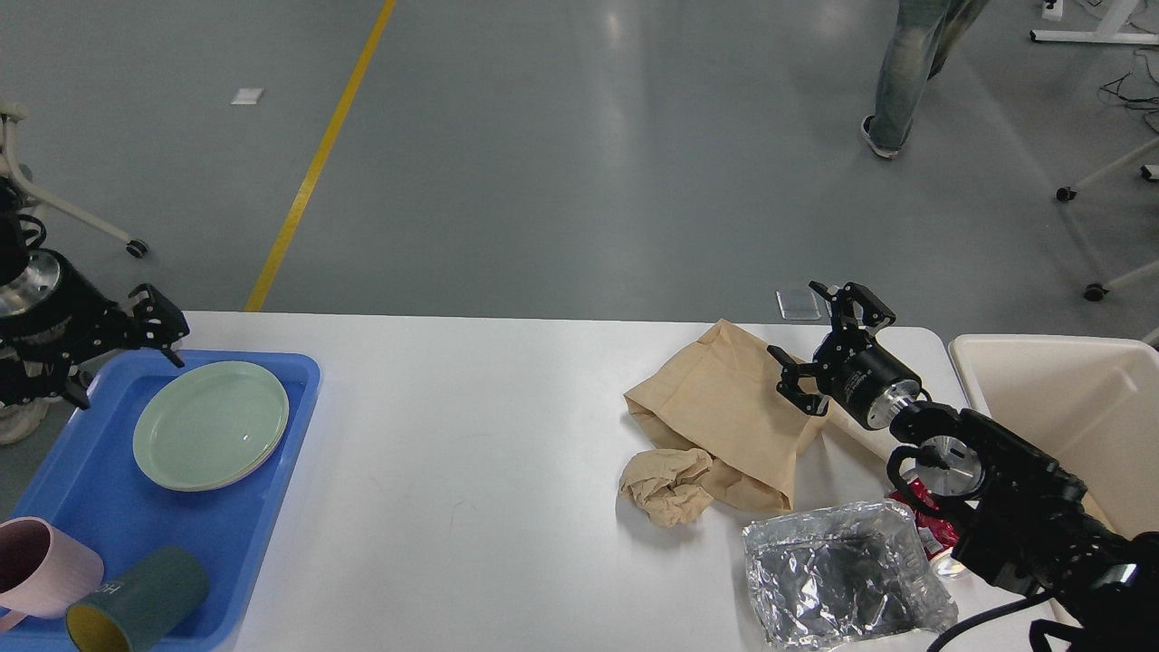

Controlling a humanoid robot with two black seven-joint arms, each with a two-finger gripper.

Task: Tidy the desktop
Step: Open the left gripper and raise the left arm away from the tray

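The white desktop fills the lower part of the head view. At its left, a blue tray holds stacked pale green plates, a pink cup and a dark green cup lying on its side. My left gripper is open and empty above the tray's far left corner. At the right lie a brown paper bag, a crumpled paper ball, a foil container and a red wrapper. My right gripper is open above the bag's right edge.
A cream bin stands off the table's right end, partly behind my right arm. A person's legs are on the floor at the far right. A wheeled chair base stands far left.
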